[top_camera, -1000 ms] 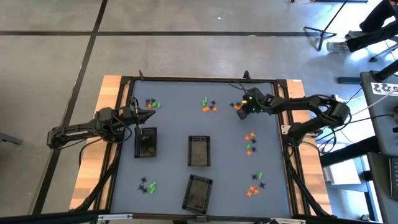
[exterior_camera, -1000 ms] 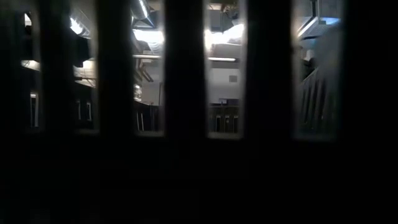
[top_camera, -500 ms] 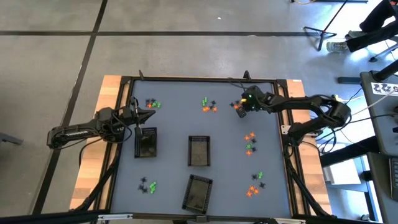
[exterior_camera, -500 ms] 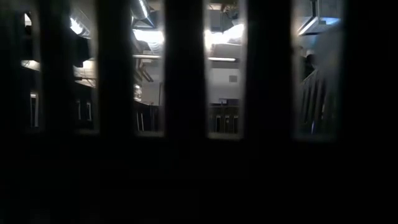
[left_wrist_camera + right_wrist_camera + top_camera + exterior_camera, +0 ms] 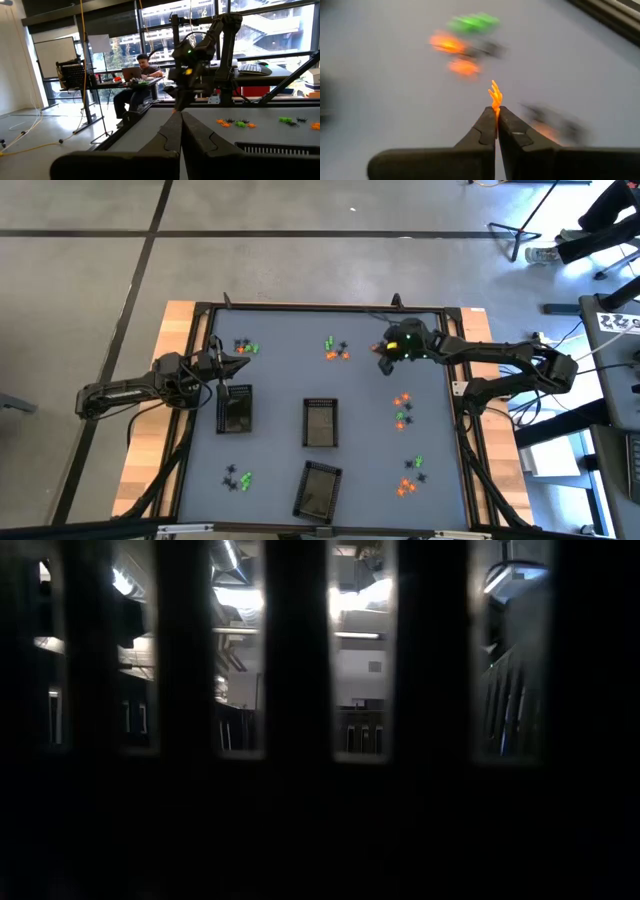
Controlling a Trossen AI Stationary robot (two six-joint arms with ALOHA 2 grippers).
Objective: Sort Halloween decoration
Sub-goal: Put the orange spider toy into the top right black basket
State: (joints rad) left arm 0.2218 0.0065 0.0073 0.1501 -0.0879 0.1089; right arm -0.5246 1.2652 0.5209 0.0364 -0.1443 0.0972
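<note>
On my left side, my left gripper [image 5: 240, 366] hangs over the table [image 5: 280, 440] just above the left dark tray [image 5: 234, 409], its fingers [image 5: 172, 131] pressed together on nothing. That tray looks bare inside as far as I can make out from above. Beside its far end lies a little cluster of green, orange and black trinkets [image 5: 244, 347], close to my left fingertips but not touching them. Near the table's front left corner sits another small cluster [image 5: 238, 478] of black and green pieces.

In the middle stands the centre tray [image 5: 320, 423], and nearer the front a third tray [image 5: 317, 490] lies tilted; I cannot see anything in either. Toward the far edge, between my two arms, is a further cluster [image 5: 336, 350] in green, orange and black.

To the right, my right gripper [image 5: 386, 361] is over the far right part of the table, fingers closed and pinching one orange trinket [image 5: 495, 96], which sticks out past the fingertips. In the right wrist view, blurred green and orange pieces [image 5: 465, 40] lie on the table beyond the pinched piece, and a dark smear with some orange [image 5: 552, 127] lies off to the side, nearer the gripper. Down the right side of the table are two more clusters: one [image 5: 402, 408] level with the centre tray and one [image 5: 410, 476] nearer the front, both well apart from the right gripper.

The low view is dark and shows nothing of the table.
</note>
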